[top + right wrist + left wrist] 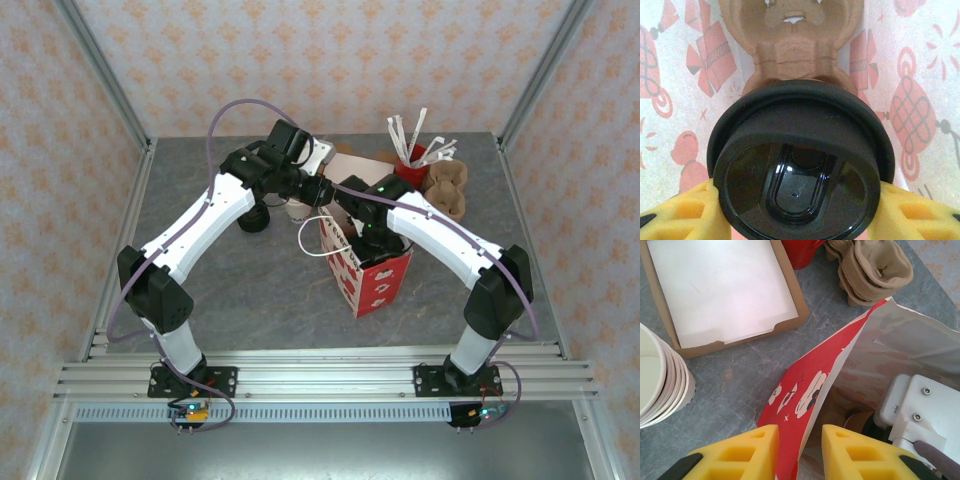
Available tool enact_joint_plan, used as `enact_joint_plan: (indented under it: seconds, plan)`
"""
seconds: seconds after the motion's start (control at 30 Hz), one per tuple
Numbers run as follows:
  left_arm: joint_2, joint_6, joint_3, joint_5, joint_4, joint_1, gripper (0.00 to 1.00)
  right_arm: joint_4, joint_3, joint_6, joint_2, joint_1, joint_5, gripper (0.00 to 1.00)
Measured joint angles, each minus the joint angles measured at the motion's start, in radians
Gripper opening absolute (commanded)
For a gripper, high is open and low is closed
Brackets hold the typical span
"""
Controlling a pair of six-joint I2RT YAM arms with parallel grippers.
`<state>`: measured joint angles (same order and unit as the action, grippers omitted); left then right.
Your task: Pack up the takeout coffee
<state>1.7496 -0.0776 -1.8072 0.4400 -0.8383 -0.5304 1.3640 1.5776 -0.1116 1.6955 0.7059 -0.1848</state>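
My right gripper (800,212) pinches the takeout coffee (799,165) inside the gift bag (805,390), over the cardboard carrier (790,45), while my left gripper (800,450) straddles the bag wall, whether clamped I cannot tell, so a slack wall or off-centre release could tip the cup.

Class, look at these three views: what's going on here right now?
Two robot arms are packing a coffee. The right gripper holds the lidded takeout coffee by its sides, down inside the red gift bag, over a cardboard cup carrier that sits in the bag. The left gripper straddles the bag's rim, a finger on each side, apparently keeping it open.
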Motion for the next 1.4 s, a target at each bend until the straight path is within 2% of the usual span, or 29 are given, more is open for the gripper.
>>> enact_joint_plan:
  seconds: [1.4]
  plan:
    - [0.000,0.000,0.000,-0.003,0.000,0.000,0.29,-0.008,-0.036,0.008,0.023,0.000,-0.021,0.50]
